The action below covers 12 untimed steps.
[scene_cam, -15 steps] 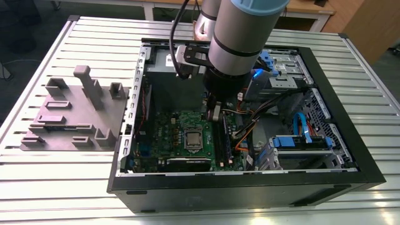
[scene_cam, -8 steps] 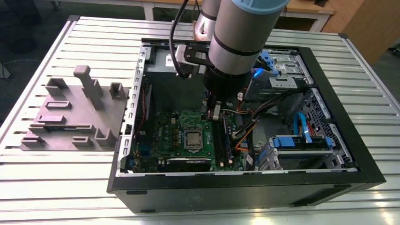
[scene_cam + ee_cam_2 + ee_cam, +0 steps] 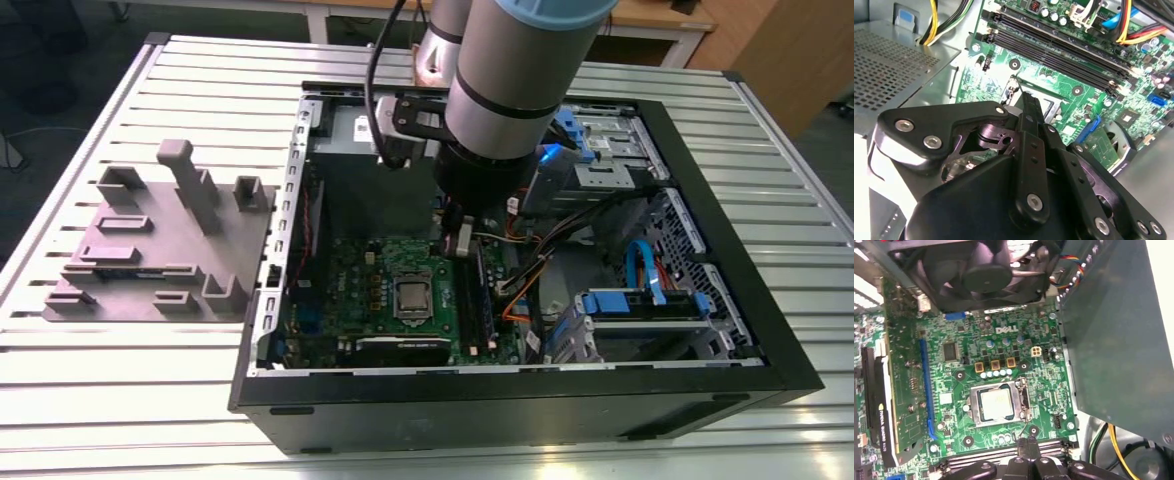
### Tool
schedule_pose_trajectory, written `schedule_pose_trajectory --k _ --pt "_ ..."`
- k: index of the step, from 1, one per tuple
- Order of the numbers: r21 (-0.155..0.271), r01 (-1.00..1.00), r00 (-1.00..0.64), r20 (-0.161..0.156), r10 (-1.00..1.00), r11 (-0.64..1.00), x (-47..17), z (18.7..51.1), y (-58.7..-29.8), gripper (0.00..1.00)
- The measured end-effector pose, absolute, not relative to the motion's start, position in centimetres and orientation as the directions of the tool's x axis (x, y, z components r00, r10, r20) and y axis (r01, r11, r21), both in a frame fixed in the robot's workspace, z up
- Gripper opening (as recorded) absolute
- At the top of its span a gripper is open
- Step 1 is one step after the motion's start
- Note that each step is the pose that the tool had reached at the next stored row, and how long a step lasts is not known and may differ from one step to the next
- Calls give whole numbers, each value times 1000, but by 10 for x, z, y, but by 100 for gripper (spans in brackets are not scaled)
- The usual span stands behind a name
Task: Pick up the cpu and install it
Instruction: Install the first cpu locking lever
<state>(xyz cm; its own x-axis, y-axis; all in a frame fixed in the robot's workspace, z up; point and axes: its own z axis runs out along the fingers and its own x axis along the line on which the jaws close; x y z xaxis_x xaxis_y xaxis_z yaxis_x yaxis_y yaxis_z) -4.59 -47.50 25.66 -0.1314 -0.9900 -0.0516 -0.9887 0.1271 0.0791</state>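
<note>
The cpu [image 3: 997, 405] sits in its silver socket frame [image 3: 1022, 401] on the green motherboard [image 3: 1049, 385]. The gripper [image 3: 1026, 450] hovers just above the black memory slots [image 3: 1004, 456], fingers pressed together, holding nothing. A black fan [image 3: 984, 270] and a graphics card [image 3: 879, 405] flank the socket.

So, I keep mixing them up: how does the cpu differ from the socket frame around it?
The cpu is a flat, pale, plain square; the socket frame is a shiny metal border with a hinge and lever. The cpu lies inside; the socket frame surrounds it, larger. Both sit on the green motherboard.
</note>
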Motion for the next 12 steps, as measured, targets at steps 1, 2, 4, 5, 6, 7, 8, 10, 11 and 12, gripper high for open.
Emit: schedule_pose_trajectory --k 1,2,4,5,6,7,8,10,11,12 --pt "79 -990 -122 -52 -991 118 -46 257 -475 10" --pt "78 -990 -120 -52 -991 116 -46 257 -475 10" --pt "76 -990 -120 -52 -991 116 -46 257 -475 10" --pt "75 -990 -120 -52 -991 116 -46 257 -475 10" --pt "75 -990 -120 -52 -991 116 -46 258 -475 10" --pt "74 -990 -120 -53 -991 116 -46 259 -475 10" --pt "73 -991 -120 -53 -991 116 -46 260 -475 10" --pt "71 -991 -120 -54 -991 116 -46 261 -475 10" --pt "71 -991 -120 -54 -991 116 -46 261 -475 10" --pt "71 -991 -120 -54 -991 116 -46 261 -475 10"
